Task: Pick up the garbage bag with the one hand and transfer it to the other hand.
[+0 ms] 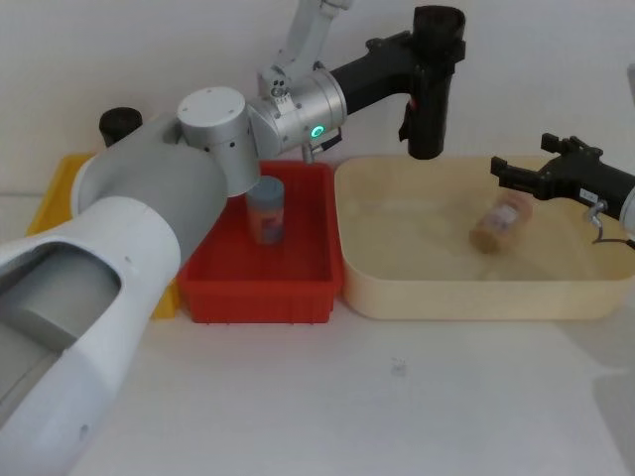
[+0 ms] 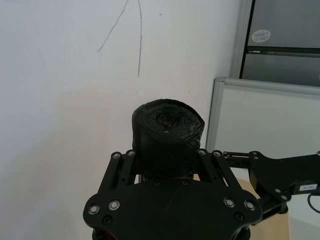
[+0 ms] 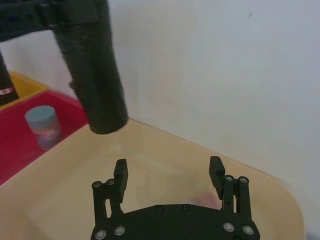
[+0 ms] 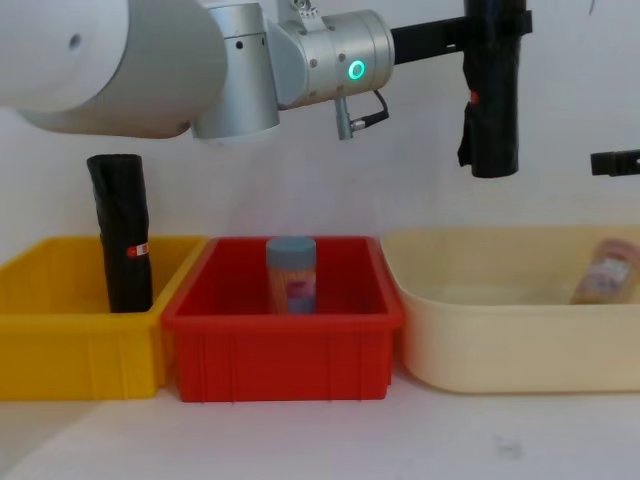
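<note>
The garbage bag (image 1: 433,99), a black roll, hangs upright high above the left part of the beige tub (image 1: 466,297). My left gripper (image 1: 438,38), on the green-ringed arm, is shut on the roll's upper end. The left wrist view looks down on the bag's top (image 2: 167,131) between the fingers (image 2: 131,156). From the chest the roll (image 4: 492,100) hangs well above the bins. My right gripper (image 1: 519,159) hovers over the tub's right side, open and holding nothing. In the right wrist view it (image 3: 168,166) faces the bag (image 3: 92,75), a short gap away.
A red bin (image 1: 260,293) holds a blue-lidded can (image 1: 266,210). Another black roll (image 4: 120,235) stands in the yellow bin (image 4: 70,340) at the left. A brownish packet (image 1: 501,223) lies in the beige tub. A white wall stands close behind.
</note>
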You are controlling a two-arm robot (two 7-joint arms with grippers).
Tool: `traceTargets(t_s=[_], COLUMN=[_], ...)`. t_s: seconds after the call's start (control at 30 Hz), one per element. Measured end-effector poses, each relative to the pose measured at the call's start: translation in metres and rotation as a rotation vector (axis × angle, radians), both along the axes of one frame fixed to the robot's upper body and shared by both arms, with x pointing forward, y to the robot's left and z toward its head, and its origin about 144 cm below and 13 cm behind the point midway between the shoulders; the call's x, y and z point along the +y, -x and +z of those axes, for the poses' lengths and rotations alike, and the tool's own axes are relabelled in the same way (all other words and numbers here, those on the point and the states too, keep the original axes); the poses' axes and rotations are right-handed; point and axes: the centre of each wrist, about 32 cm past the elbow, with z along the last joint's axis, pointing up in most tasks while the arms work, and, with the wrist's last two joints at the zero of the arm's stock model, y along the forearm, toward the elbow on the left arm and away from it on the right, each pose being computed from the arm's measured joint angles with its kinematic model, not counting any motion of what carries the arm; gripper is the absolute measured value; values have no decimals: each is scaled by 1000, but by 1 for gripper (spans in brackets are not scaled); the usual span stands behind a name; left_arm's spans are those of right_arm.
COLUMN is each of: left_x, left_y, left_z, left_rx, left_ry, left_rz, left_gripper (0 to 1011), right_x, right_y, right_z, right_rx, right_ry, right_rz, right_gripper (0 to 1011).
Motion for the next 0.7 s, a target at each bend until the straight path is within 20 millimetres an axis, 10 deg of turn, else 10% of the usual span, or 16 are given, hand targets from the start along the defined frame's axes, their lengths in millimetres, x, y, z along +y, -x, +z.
traceTargets(t_s=[0.7], left_x=[-9], left_y=[-1], left_z=[4], left_rx=[-8], left_ry=[-10], left_rz=[-21], left_gripper=[476], right_x=[11], right_y=[8], right_z=[8], right_rx=[-53], right_ry=[-99], right_rz=[117], right_gripper=[1000])
